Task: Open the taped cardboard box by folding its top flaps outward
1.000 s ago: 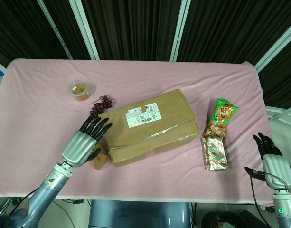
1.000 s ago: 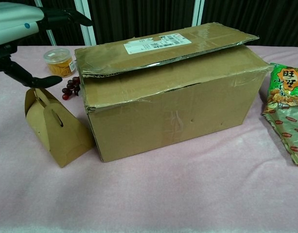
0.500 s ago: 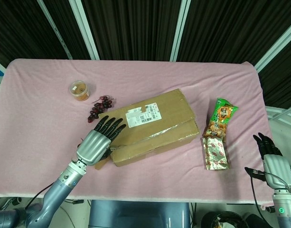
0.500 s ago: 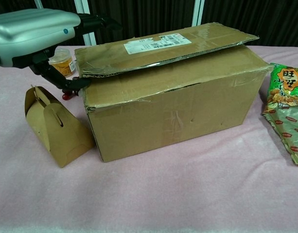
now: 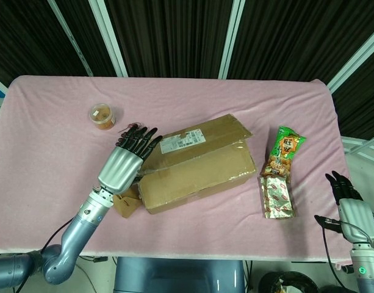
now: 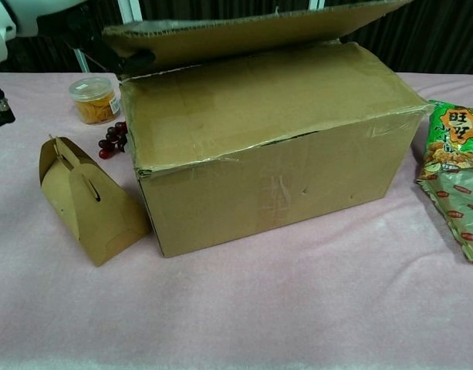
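The cardboard box lies mid-table. Its labelled top flap is lifted at an upward slant. The flap below it still lies flat across the top, with tape along its edge. My open left hand pushes the flap up at its left end. Its fingers are spread over the flap's edge. In the chest view a dark fingertip shows beneath the flap. My right hand hangs by the table's right front corner, fingers straight, holding nothing.
A small kraft carrier box stands against the big box's left end. Behind it are a snack jar and dark grapes. To the right of the box lie a green snack packet and a silver one.
My left hand moved right to the flap's left end, and, still open, pushed it up. The flap has swung up off the box top. The right hand has not moved.
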`<state>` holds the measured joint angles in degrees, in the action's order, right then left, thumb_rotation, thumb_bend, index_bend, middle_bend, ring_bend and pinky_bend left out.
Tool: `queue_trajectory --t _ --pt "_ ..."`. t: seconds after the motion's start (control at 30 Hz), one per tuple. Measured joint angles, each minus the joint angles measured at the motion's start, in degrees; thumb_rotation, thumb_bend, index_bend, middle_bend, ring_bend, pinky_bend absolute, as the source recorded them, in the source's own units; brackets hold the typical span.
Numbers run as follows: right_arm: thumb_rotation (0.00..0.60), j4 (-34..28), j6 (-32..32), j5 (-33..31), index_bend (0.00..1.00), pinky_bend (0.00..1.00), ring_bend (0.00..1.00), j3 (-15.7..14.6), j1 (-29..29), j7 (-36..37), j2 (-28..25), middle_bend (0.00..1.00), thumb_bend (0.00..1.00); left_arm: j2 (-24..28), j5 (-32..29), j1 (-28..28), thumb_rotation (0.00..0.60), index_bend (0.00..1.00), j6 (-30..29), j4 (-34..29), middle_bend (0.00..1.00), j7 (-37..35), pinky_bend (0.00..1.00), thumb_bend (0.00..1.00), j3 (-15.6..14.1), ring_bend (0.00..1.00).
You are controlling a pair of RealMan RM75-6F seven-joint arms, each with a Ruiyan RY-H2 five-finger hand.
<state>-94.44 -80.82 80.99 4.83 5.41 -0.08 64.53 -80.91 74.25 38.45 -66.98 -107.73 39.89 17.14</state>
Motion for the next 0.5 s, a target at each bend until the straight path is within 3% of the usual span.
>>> queue_trajectory --t 0.2,0.5 --pt "0.600 -0.74 0.27 0.14 0.00 0.22 0.00 -0.22 -0.06 0.77 -0.27 0.00 0.23 1.69 -3.05 1.87 0.600 0.00 0.19 4.46 0.00 -1.09 0.00 0.39 3.34 0.00" --pt "0.600 -1.07 0.71 -0.79 0.00 0.22 0.00 -0.06 -0.06 1.02 -0.38 0.00 0.23 2.82 -6.78 5.83 0.600 0.00 1.12 16.78 0.00 -3.05 0.00 0.39 6.89 0.00"
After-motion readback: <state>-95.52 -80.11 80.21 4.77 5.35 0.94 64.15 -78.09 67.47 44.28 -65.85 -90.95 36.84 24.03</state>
